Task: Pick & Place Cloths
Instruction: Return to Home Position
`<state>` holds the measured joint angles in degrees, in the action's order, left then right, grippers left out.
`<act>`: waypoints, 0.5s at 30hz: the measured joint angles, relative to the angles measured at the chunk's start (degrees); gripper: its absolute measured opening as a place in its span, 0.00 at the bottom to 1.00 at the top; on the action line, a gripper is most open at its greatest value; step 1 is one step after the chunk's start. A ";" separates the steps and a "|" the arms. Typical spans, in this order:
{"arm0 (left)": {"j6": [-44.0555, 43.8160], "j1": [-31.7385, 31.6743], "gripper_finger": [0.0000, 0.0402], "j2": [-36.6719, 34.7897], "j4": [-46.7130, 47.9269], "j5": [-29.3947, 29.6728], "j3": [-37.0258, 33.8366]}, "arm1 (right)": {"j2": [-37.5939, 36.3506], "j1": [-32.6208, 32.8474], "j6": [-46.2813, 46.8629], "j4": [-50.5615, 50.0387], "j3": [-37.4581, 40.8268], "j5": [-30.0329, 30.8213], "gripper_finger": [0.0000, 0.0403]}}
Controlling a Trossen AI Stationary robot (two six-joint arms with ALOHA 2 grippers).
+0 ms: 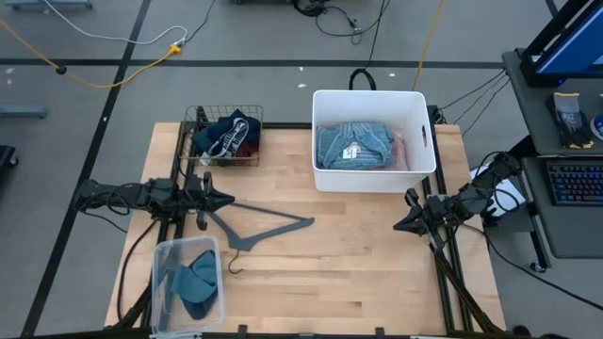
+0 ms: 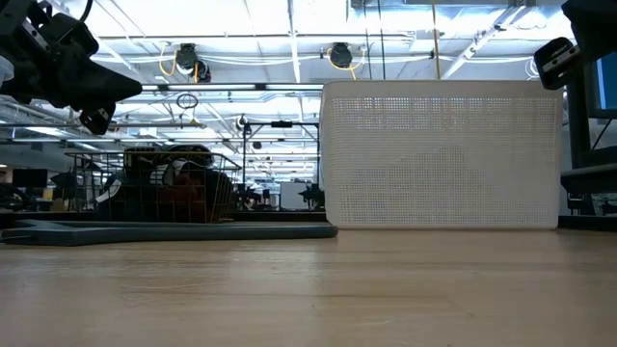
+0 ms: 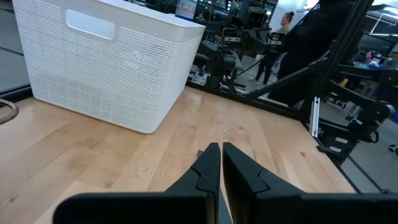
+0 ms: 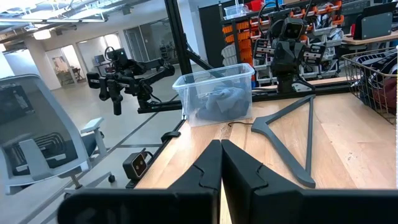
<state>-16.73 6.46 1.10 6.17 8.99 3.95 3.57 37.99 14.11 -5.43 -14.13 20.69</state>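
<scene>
- Near edge of the table [image 1: 358, 268], left side: clear bin [image 1: 155, 282] with teal and grey-blue cloths [image 1: 196, 281] bunched inside.
- Just beyond it: grey hanger [image 1: 268, 229] flat on the wood, hook end toward the clear bin.
- Left gripper [image 3: 219, 148]: at the left side above the table, near the hanger's far arm, pointing across toward the right. Fingers pressed together, nothing between them.
- Right gripper [image 4: 219, 144]: at the right edge, facing back at the left one, well apart from it. Jaws clenched, empty.
- Far left: wire basket [image 1: 221, 109] holding a navy cloth [image 1: 219, 125], a black cloth with white print [image 1: 229, 141] and a bit of maroon cloth [image 1: 247, 146].
- Far right: white bin [image 1: 372, 93] with a light blue denim cloth [image 1: 353, 146] on top, white tag showing; pink cloth [image 1: 402, 151] tucked against its right wall.
- Beyond the table: a person [image 3: 283, 25] standing among the racks.
</scene>
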 joint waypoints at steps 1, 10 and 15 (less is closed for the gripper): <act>0.00 0.00 0.05 0.00 0.00 0.00 0.00 | 0.00 -0.02 0.00 0.00 0.00 0.01 0.00; 0.00 0.00 0.05 0.00 0.00 0.00 0.00 | 0.00 -0.02 -0.02 -0.01 0.00 -0.01 0.01; 0.00 0.00 0.05 0.00 0.00 0.00 0.00 | 0.00 0.01 -0.02 -0.01 0.00 0.02 0.01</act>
<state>-16.73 6.46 1.10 6.17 8.99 3.95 3.57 38.00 14.09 -5.43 -14.13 20.71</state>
